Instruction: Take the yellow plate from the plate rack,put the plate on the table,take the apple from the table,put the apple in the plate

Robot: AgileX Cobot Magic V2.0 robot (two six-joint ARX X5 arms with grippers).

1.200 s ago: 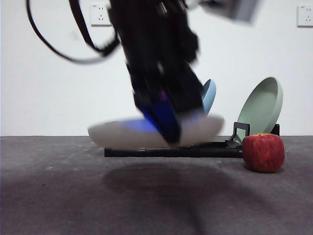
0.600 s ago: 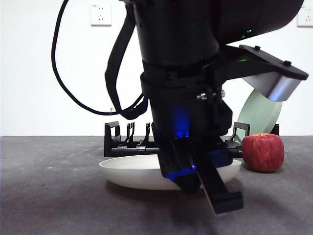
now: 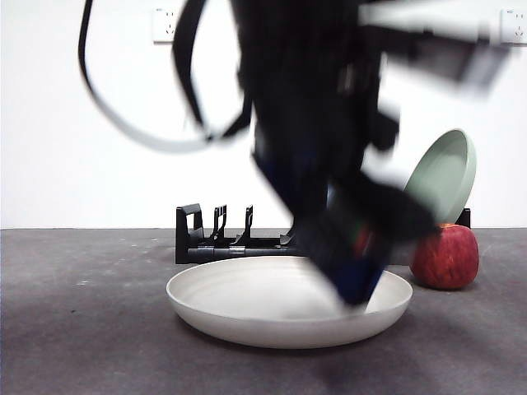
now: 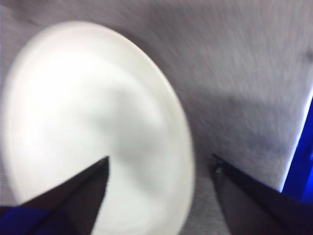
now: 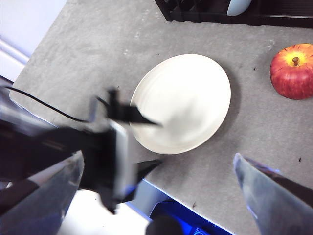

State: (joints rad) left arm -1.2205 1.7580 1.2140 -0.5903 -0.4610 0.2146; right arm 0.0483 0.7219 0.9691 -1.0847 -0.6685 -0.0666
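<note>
The yellow plate [image 3: 247, 306] lies flat on the table [image 3: 82, 337] in front of the plate rack [image 3: 216, 240]. Just above the plate's right part hangs my left gripper [image 3: 356, 262], blurred by motion and open with nothing between its jaws. In its own wrist view the left gripper [image 4: 160, 164] stands over the rim of the yellow plate [image 4: 88, 137]. The apple [image 3: 445, 257] rests on the table to the right of the plate. High above, my right gripper [image 5: 159, 157] is open and looks down on the yellow plate [image 5: 186, 98] and the apple [image 5: 293, 71].
A sage-green plate [image 3: 445, 174] leans in the rack's right end, behind the apple. A blue plate [image 5: 237, 6] stands in the plate rack [image 5: 210, 12]. The left arm [image 5: 107, 147] and its cable reach in over the table's near edge.
The left gripper has let go of the yellow plate and risen off it. The plate, carried in the air a second ago, now lies on the table.
</note>
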